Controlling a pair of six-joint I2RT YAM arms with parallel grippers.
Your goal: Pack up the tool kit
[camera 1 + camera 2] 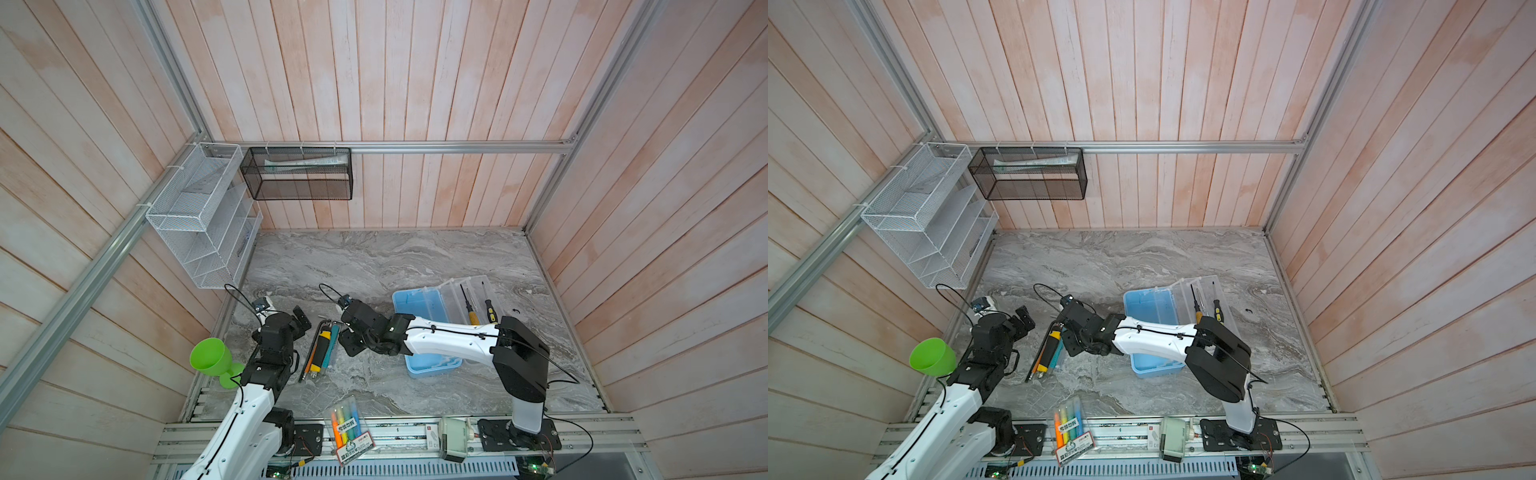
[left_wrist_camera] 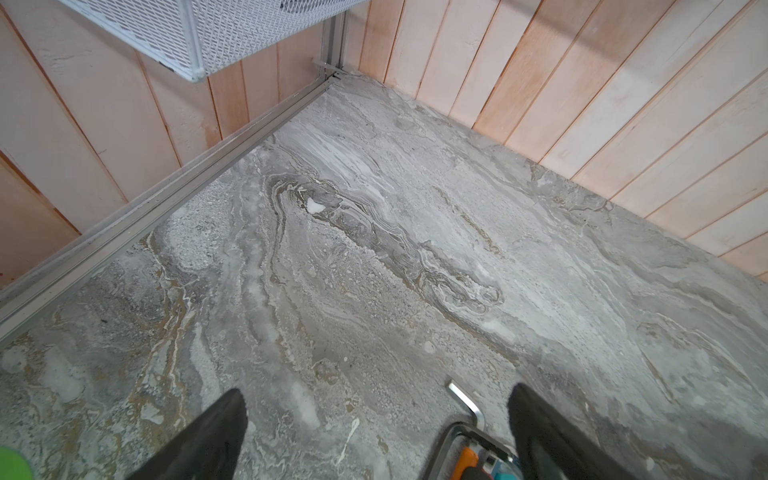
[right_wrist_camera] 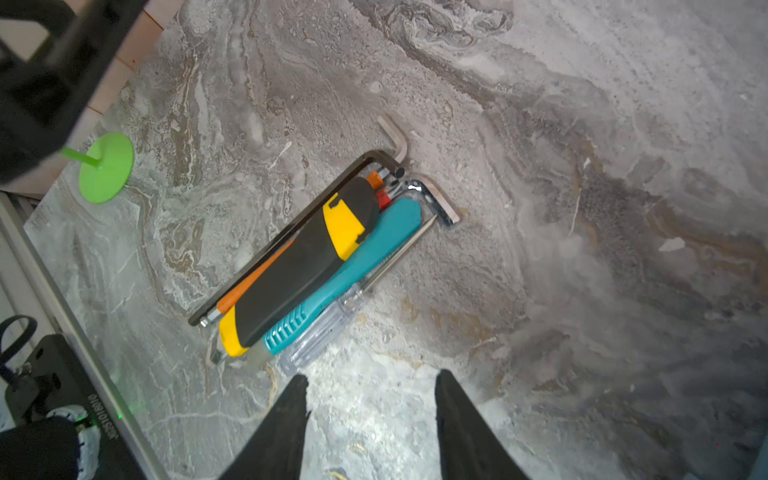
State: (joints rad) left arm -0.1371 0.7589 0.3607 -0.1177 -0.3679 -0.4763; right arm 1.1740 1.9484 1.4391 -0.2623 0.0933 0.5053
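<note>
While two screwdrivers [image 1: 472, 316] lie on the open case [image 1: 415, 307], the tool bundle [image 3: 316, 257] lies unpacked on the surface [image 1: 374, 266]; fingers [image 2: 208, 436] of left gripper [image 2: 378, 392] and right gripper [image 3: 372, 376] gape empty.

In both top views the open case [image 1: 417, 305] sits right of centre on the counter [image 1: 374, 257], its lid [image 1: 451, 293] spread to the right with two screwdrivers [image 1: 471, 309] on it. A tool pile [image 1: 322, 349] lies left of the case, a goblet [image 1: 210, 359] at far left, and a pen pack [image 1: 348, 432] at the bottom edge.
</note>
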